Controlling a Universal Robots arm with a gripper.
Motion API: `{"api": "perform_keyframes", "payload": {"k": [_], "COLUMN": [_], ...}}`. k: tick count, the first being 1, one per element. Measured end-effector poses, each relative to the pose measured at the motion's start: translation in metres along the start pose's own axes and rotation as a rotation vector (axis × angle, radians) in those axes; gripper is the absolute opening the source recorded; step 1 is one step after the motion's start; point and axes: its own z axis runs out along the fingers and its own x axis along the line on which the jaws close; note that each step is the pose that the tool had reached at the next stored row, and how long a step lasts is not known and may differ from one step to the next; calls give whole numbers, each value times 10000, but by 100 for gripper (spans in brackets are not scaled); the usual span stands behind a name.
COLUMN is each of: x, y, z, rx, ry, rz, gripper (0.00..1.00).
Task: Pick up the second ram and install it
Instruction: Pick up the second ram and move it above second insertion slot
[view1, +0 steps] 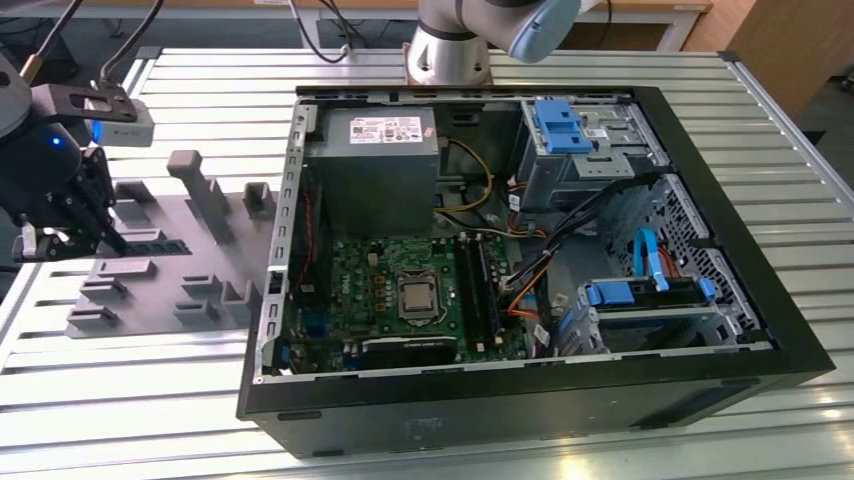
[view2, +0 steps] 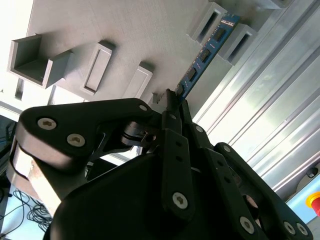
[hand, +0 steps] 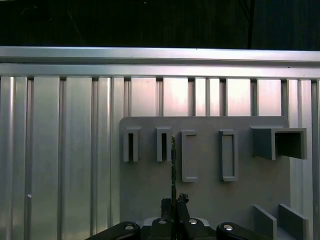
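Memory module, second ram (view2: 205, 55): thin blue-green board carrying small dark chips. Location: over the grey holder tray (view1: 147, 300) on the slatted desk (view1: 134, 400), at the exterior view's left, well apart from the open computer case (view1: 534, 410) and its motherboard (view1: 374, 280). Pinched at one end between the jaws, which press on both flat faces; far end lies close beside two tray sockets, contact there not discernible. Handling, as judged: very light, stiff but brittle under bending, smooth-faced and so prone to slip or swing in an end grip. Best held by the bare board margins, square to the faces, clear of chips and contact edge.
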Motion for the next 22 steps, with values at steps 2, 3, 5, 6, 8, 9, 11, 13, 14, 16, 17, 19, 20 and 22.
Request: {"api": "perform_keyframes", "payload": {"k": [2,3,5,6,8,9,11,13,14,16,17,19,20,22], "x": [-1,-1,-2,-3,-5,-6,-7,-9,-10,-13,-14,-16,-18,-20], "y": [-1,0,0,0,0,1,1,1,1,2,2,3,3,3], "z": [-6,-14,-35,-49,-77,-93,-129,-162,-178,-230,-250,-288,-309,-352], "rx": [-1,-4,-1,-1,0,0,0,0,0,0,-1,-1,0,0], "ry": [1,2,1,1,0,0,0,1,0,0,1,0,0,0], "rz": [0,0,0,0,0,0,0,0,0,0,0,0,0,0], "gripper": [14,14,14,14,14,14,14,14,14,14,14,14,14,14]}}
